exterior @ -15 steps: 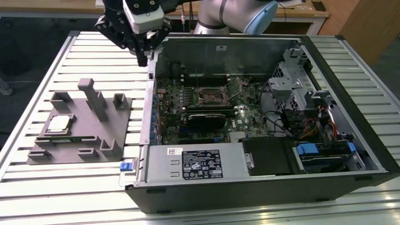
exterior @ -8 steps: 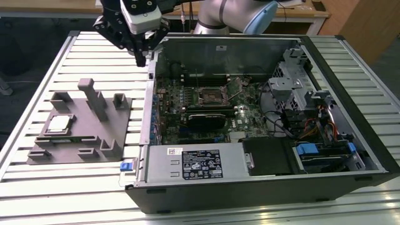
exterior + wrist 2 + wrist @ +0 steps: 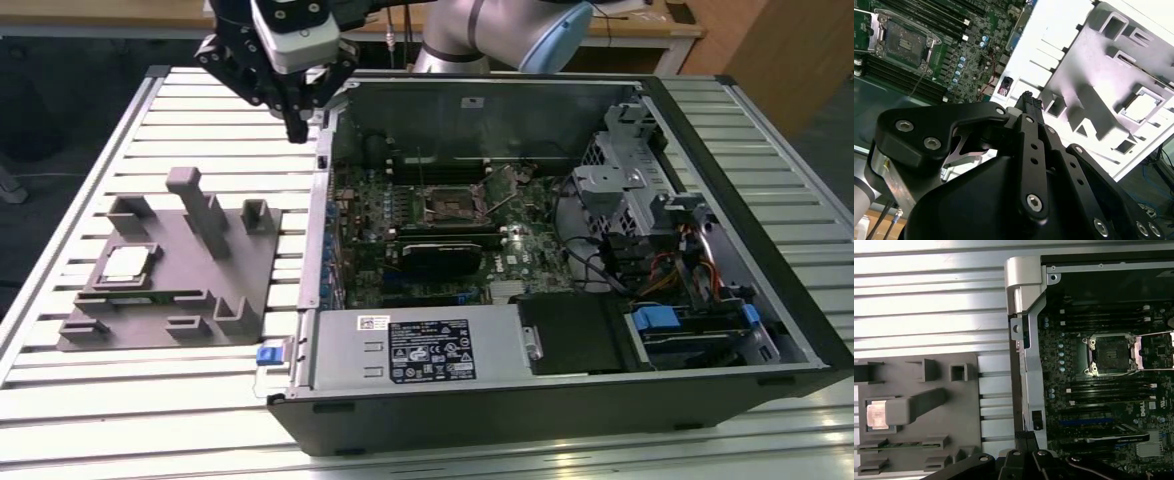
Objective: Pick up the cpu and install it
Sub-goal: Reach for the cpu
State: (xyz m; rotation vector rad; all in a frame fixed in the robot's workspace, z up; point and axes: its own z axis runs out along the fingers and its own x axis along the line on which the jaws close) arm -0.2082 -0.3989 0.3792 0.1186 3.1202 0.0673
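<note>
A: Starting at the exterior view's left, where is the chip?

B: The cpu (image 3: pixel 124 262) lies flat, silvery top up, in a pocket of the grey fixture (image 3: pixel 200 300). The gripper (image 3: pixel 296 132) hangs well apart from it, high over the slatted table (image 3: pixel 174 110) and just beside the computer case (image 3: pixel 316 240). Its fingers look pressed together and carry nothing.

A: What would a good pick ask of the arm?

B: By the look of it, the arm is on the approach. The claw would have to spread wider than the chip and come straight down. It should take two opposite edges and keep the chip level. The fixture's tall post (image 3: pixel 200 210) stands near the pocket, so one finger could catch on it.

A: And further right?

B: The socket (image 3: pixel 447 207) sits on the board inside the case, and its metal frame looks swung open. A tilted chip could seat badly there.

A: The surface and the room?

B: The table is pale ribbed metal slats, and the case takes up most of its right side. The drive cage (image 3: pixel 627 170) stands at the case's far right. Wooden furniture (image 3: pixel 774 50) stands behind.
</note>
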